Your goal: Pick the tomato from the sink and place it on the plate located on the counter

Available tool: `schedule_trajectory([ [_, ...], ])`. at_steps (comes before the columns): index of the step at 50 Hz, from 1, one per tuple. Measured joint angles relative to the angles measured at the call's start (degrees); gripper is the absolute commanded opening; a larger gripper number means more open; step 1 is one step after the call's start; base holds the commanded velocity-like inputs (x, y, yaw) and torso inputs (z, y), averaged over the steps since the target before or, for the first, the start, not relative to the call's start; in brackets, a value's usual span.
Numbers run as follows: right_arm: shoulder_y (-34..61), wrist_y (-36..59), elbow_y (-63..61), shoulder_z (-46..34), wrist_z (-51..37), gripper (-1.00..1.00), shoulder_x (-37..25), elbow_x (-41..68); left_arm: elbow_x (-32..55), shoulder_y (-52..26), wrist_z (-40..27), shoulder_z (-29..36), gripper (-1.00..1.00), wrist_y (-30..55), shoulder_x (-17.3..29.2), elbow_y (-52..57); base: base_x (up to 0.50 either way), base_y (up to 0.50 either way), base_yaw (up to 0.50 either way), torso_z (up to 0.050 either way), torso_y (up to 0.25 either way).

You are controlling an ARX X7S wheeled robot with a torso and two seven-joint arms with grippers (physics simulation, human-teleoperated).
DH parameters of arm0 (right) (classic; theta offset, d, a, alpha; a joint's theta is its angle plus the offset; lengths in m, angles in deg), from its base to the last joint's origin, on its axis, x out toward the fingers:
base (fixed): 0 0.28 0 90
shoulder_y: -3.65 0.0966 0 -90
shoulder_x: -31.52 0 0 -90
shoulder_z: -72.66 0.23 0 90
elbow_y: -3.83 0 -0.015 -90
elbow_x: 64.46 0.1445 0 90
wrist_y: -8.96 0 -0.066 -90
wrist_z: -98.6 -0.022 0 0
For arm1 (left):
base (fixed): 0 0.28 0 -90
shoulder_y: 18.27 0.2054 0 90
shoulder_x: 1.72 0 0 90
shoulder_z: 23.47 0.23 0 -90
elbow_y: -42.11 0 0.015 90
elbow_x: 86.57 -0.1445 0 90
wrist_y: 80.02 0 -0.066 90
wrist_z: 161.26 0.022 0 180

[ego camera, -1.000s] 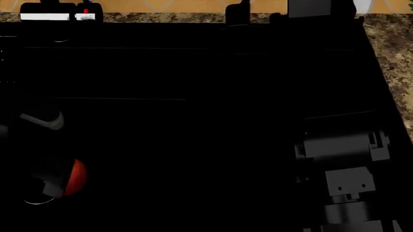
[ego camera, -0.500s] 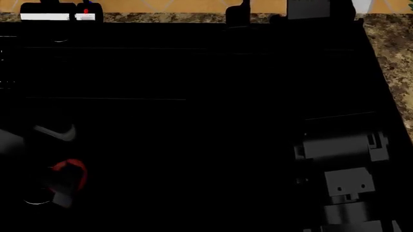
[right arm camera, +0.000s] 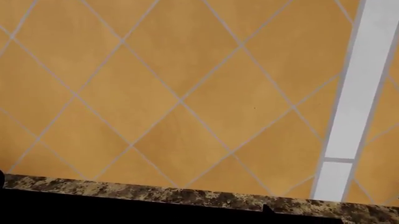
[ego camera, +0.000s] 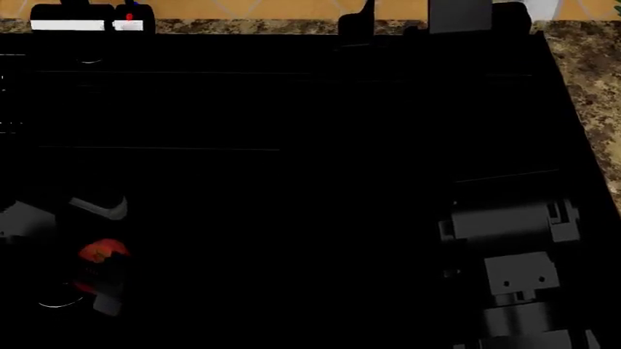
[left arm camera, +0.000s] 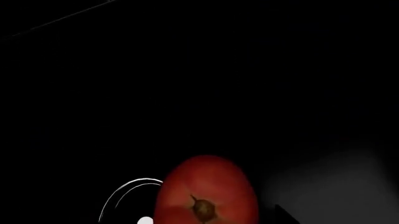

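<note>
The red tomato [ego camera: 100, 251] lies low at the left of the black sink [ego camera: 310, 182], partly covered by my left gripper [ego camera: 97, 273], which hangs right over it. In the left wrist view the tomato [left arm camera: 206, 193] is close, stem dimple facing the camera, between the jaws. One dark finger [left arm camera: 285, 217] shows beside it with a small gap, so the gripper looks open. My right arm [ego camera: 510, 247] hangs over the sink's right side, its jaws lost in the black. The plate is out of view.
The speckled counter [ego camera: 592, 87] runs along the sink's right side and back. Dark fixtures [ego camera: 87, 18] stand on the back edge. A thin white ring [left arm camera: 121, 203] lies on the sink floor beside the tomato. The right wrist view shows the orange tiled wall [right arm camera: 174, 93].
My left gripper has moved right and down onto the tomato, covering more of it. The right arm has shifted slightly.
</note>
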Motion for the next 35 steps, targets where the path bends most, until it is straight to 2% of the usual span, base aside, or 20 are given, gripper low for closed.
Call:
schedule_trajectory([
  [28,0.0,-0.5,0.5,-0.6,-0.3,1.0,0.0,0.4,-1.1,0.2,2.0,1.9,1.0,-4.2,-1.6,-5.6,0.0,0.0,0.0,0.0,0.0],
  [29,0.0,-0.5,0.5,-0.6,-0.4,1.0,0.0,0.4,-1.1,0.3,2.0,2.0,-1.0,-4.3,-1.7,-5.7,0.0,0.0,0.0,0.0,0.0],
  [35,0.0,-0.3,0.3,-0.6,-0.5,1.0,-0.1,0.6,-1.8,0.1,2.3,2.3,-1.0,-4.6,-1.6,-5.7,0.0,0.0,0.0,0.0,0.0],
])
